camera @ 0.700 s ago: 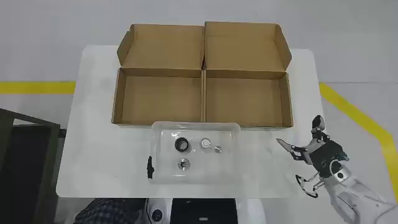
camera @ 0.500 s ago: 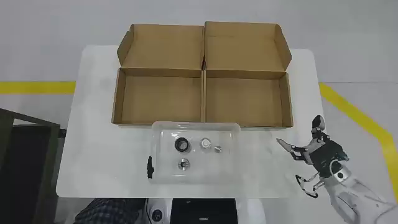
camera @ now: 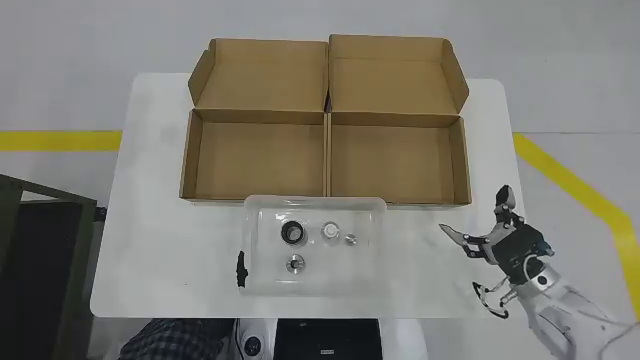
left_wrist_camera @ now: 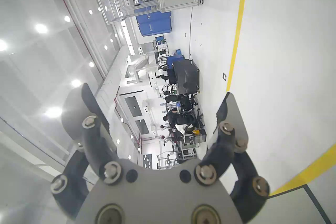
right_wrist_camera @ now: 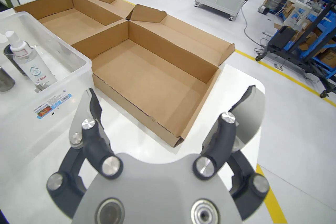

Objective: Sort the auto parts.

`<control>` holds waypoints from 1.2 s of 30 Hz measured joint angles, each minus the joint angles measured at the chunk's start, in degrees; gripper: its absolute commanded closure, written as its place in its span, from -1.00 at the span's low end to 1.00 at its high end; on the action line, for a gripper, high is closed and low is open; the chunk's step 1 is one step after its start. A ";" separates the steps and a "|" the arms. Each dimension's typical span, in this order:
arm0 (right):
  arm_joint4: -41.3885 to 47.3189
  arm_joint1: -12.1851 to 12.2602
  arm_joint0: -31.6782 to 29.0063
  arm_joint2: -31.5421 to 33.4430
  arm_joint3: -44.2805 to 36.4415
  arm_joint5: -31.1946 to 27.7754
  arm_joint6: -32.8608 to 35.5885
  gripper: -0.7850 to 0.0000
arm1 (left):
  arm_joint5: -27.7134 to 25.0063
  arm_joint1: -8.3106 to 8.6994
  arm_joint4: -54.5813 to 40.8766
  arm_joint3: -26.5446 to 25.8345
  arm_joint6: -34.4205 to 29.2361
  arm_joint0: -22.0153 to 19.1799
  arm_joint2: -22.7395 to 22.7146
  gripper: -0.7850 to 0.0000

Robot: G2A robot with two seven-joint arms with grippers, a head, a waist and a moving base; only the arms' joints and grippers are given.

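Observation:
A clear plastic bin [camera: 315, 199] at the table's front holds a black ring part [camera: 292, 232], a white-capped bottle [camera: 330, 230], a small metal part [camera: 351, 239] and a metal cylinder [camera: 295, 264]. My right gripper [camera: 477, 212] hangs open over the table's front right corner, to the right of the bin, with nothing in it. In the right wrist view the gripper [right_wrist_camera: 170, 92] faces the right cardboard box [right_wrist_camera: 157, 72], with the bottle [right_wrist_camera: 27, 62] and bin [right_wrist_camera: 65, 57] off to one side. My left gripper [left_wrist_camera: 157, 92] is open and empty, pointing at the room.
Two open cardboard boxes, left [camera: 255, 160] and right [camera: 397, 163], sit side by side behind the bin with their lids folded back. A small black object [camera: 240, 268] lies by the bin's front left corner. The white table [camera: 150, 210] has bare surface on both sides.
My right gripper has shifted slightly to the left, toward the bin. Nothing else has moved.

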 measured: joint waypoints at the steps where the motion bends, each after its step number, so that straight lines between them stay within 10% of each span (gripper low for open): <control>1: 0.09 0.09 0.96 -0.70 0.03 -1.25 1.38 -1.00 | 0.00 0.00 0.00 0.00 0.00 0.00 0.00 -1.00; 14: 0.61 0.62 13.81 -13.23 -0.17 -14.19 15.64 -1.00 | 0.00 0.00 0.00 0.00 0.00 0.00 0.00 -1.00; 36: -1.47 -0.20 24.21 -32.41 -1.58 -13.36 31.83 -1.00 | 0.00 0.00 0.00 0.00 0.00 0.00 0.00 -1.00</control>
